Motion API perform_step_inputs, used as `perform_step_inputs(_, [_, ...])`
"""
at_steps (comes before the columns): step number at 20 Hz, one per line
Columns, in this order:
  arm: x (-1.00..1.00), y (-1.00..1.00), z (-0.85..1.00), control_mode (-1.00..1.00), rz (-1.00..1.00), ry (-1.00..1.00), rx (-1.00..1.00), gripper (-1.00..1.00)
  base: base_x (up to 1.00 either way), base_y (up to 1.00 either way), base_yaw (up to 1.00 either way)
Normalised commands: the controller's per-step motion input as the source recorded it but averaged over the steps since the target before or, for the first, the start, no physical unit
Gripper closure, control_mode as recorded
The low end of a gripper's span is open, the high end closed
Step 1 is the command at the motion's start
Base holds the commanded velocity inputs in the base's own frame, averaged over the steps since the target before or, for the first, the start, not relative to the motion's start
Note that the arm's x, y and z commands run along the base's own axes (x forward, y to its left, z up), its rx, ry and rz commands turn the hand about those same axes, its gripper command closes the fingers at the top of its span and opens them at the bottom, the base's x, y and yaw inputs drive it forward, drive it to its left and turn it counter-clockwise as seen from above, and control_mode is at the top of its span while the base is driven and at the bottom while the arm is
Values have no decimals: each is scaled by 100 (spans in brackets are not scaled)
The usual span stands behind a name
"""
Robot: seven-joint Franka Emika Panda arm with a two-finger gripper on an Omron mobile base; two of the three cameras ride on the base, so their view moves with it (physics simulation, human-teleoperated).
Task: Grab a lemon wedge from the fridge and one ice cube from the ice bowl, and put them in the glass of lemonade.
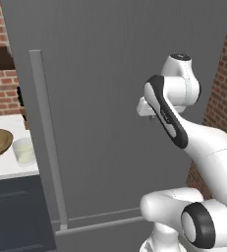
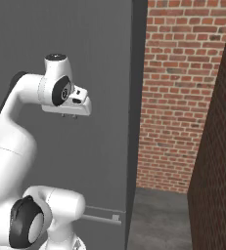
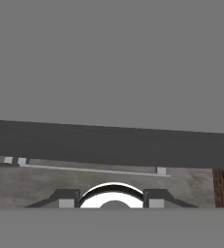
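Both base cams sit behind the white arm (image 1: 203, 142), looking forward at the tall dark grey fridge door (image 1: 100, 98) up close. The left one catches the white counter (image 1: 7, 167) far left, the right one the red brick wall (image 2: 178, 93). The hand cam points down along the door.

Flat, even rendered light, no visible source. Fridge (image 1: 110, 98) door uniform matte grey, no glare. Arm (image 1: 184, 133) white shells softly shaded, faint gradients, no hard highlights. Brick wall (image 2: 178, 97) in right base view bright at back, side wall dim in shade. Counter (image 1: 9, 167) pale, nearly washed out. Hand view low contrast, dark band mid-frame, possibly shadow. All pictures slightly soft, edges undistorted.
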Motion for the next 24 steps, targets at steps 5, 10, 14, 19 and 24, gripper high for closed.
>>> perform_step_inputs(5, [-44, -4, -8, -100, 2, 4, 1, -100, 0, 0, 0])
perform_step_inputs(10, [-100, -15, -3, -100, 7, 0, 12, -100, 0, 0, 0])
perform_step_inputs(14, [-100, -6, -27, -100, 10, 1, 10, -100, 0, 0, 0])
perform_step_inputs(19, [-16, 0, -3, 100, 3, 2, 0, -100, -21, 46, 4])
perform_step_inputs(24, [0, 0, 0, 100, 0, 0, 0, -100, 0, 100, -3])
